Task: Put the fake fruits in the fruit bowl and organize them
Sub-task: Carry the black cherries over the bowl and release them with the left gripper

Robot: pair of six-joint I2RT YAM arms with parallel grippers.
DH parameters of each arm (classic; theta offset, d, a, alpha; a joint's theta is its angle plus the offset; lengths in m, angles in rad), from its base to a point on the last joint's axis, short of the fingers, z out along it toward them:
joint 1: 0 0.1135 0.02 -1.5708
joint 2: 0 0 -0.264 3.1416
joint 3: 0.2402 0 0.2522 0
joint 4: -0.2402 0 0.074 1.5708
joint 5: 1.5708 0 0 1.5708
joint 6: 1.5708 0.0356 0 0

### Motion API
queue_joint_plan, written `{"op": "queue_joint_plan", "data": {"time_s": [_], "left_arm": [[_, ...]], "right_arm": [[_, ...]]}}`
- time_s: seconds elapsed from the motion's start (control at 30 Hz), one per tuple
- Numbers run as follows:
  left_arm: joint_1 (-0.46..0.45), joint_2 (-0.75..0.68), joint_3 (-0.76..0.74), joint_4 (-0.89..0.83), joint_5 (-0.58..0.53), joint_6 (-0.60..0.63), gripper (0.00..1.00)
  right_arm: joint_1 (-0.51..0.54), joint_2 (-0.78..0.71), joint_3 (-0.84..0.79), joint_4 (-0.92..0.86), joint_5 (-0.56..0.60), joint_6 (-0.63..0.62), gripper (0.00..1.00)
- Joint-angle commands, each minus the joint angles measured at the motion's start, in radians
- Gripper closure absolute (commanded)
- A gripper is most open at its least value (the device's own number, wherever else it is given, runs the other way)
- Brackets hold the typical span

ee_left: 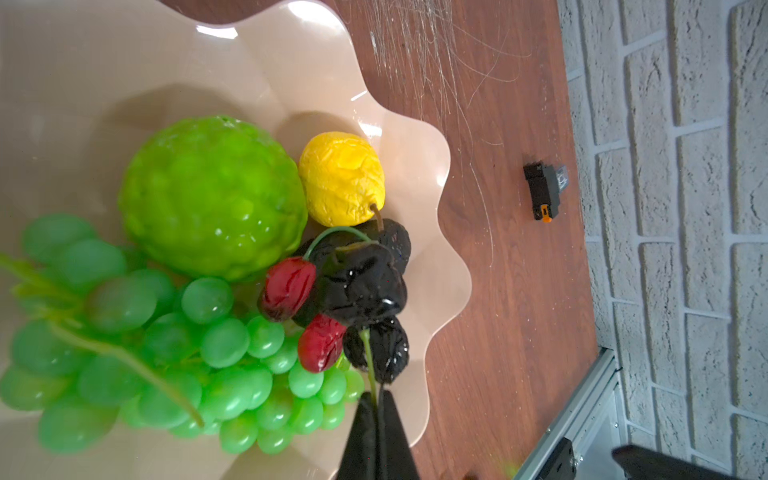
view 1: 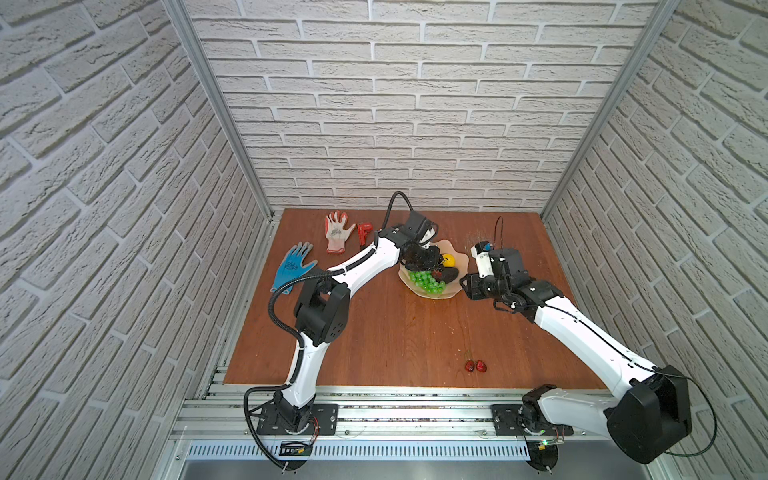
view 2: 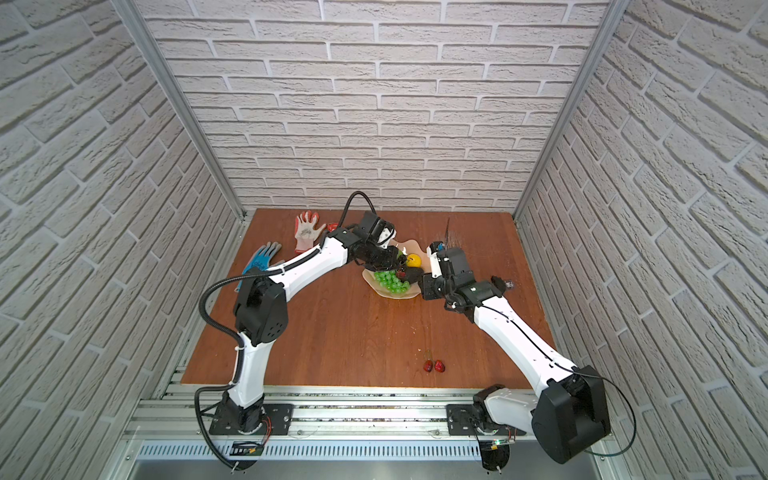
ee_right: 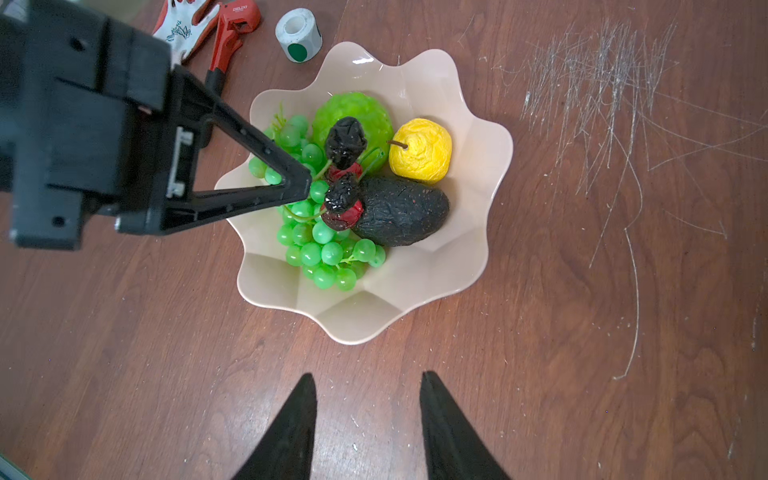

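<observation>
The pale pink fruit bowl [ee_right: 415, 311] [view 1: 457, 286] [ee_left: 432, 232] stands mid-table. It holds a green grape bunch [ee_right: 320, 245] [ee_left: 224, 345], a bumpy lime-green ball [ee_right: 353, 120] [ee_left: 212, 195], a yellow lemon [ee_right: 422, 149] [ee_left: 340, 178] and a dark avocado [ee_right: 403, 212]. My left gripper [ee_left: 376, 395] [ee_right: 305, 187] reaches into the bowl and is shut on the green stem of a dark cherry pair [ee_right: 345, 141] [ee_left: 378, 353]. That pair sits just over a red cherry pair [ee_left: 289, 286]. Another red cherry pair [view 1: 476, 365] [view 2: 434, 365] lies on the table near the front. My right gripper [ee_right: 365, 376] stands open and empty over the wood beside the bowl.
A white tape roll [ee_right: 298, 35], a red tool [ee_right: 232, 25] [view 1: 365, 230], a white-and-red glove [view 1: 337, 232] and a blue glove [view 1: 293, 266] lie at the back left. A small black part [ee_left: 544, 191] [view 2: 508, 284] sits by the right wall. Scratch marks cover the wood behind the bowl.
</observation>
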Motion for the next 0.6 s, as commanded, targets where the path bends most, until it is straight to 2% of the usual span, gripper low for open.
{"op": "queue_joint_plan", "data": {"time_s": [0.0, 0.37, 0.43, 0.57], "left_arm": [[0.013, 0.031, 0.051, 0.060, 0.034, 0.005, 1.00], [0.032, 0.111, 0.106, 0.086, 0.037, -0.011, 0.98], [0.033, 0.120, 0.115, 0.083, 0.047, -0.013, 0.93], [0.032, 0.108, 0.099, 0.087, 0.045, -0.014, 0.76]], "right_arm": [[-0.004, 0.002, 0.008, 0.014, -0.002, 0.012, 0.57], [-0.004, 0.019, 0.010, 0.021, -0.023, 0.019, 0.57], [-0.004, 0.014, 0.010, 0.014, -0.020, 0.018, 0.57], [-0.004, -0.002, 0.009, -0.001, -0.012, 0.020, 0.57]]}}
